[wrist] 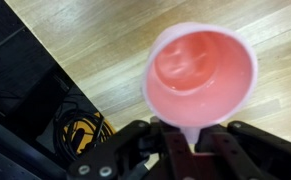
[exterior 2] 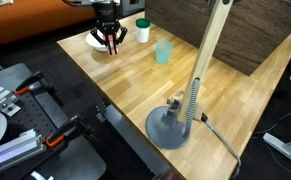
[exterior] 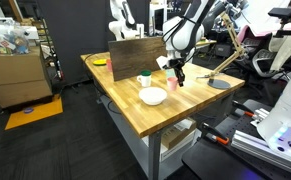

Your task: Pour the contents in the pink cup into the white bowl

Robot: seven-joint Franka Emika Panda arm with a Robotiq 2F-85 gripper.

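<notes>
In an exterior view, the black Robotiq gripper [exterior: 175, 78] holds the small pale pink plastic cup [exterior: 172, 85] clear of the wooden tabletop [exterior: 190, 103]. It is just beside the shallow round white bowl [exterior: 153, 96], which looks like a stance for tipping toward the bowl. 1 white cup with a green top stands just behind the bowl, and an upright wooden board [exterior: 135, 52] closes off the far side.

In an exterior view from across the table, the gripper [exterior 2: 109, 42] hangs at the bowl's [exterior 2: 94, 43] rim, near the table's corner. A light blue cup [exterior 2: 164, 52] stands apart with bare wood between, and a grey lamp base [exterior 2: 175, 125] sits well apart.

In the wrist view, the gripper [wrist: 190, 135] is pinched narrow on the cup [wrist: 200, 70], whose mouth faces the camera. I cannot tell what is inside. The table edge runs just beside it, so there is little room that way.
</notes>
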